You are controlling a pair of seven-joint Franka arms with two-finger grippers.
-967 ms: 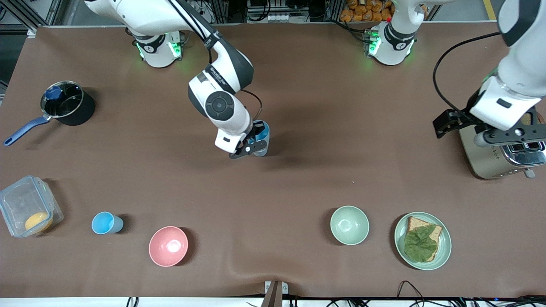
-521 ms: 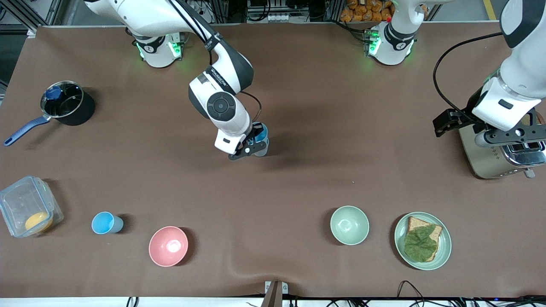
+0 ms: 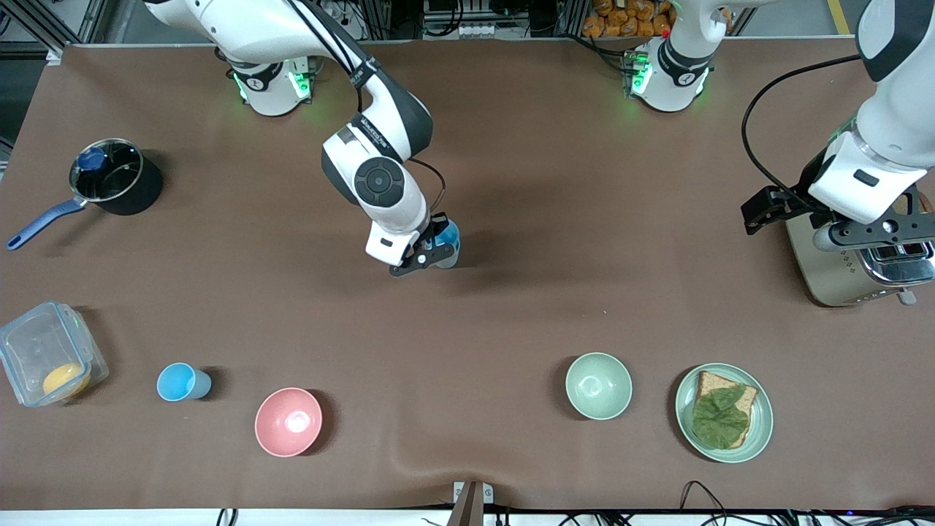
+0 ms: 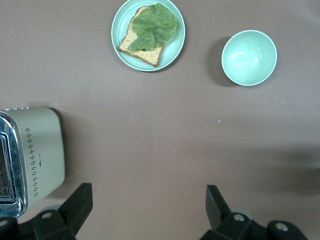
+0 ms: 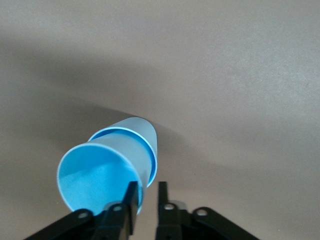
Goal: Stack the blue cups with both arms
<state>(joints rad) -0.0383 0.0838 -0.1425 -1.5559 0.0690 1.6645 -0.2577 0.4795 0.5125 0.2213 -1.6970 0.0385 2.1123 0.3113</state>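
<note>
Cups: two nested [image 5: 112, 165] at mid-table under the right gripper [image 3: 431, 252]; a third cup [image 3: 181, 382] stands well apart, between the clear box [image 3: 45, 361] and the pink bowl [image 3: 288, 421].
Right gripper [image 5: 146, 197]: fingers narrow, opening to release the inner cup's rim.
Left gripper [image 4: 147, 212]: fingers wide, holding nothing, waiting over the toaster [image 3: 855, 270].
Green bowl [image 3: 598, 385]: beside the plate [image 3: 723, 412] of toast.

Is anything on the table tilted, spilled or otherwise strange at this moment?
Nothing is spilled. The right tool is releasing the rim of a blue cup nested askew in a second cup. The open left tool waits beside the toaster.
</note>
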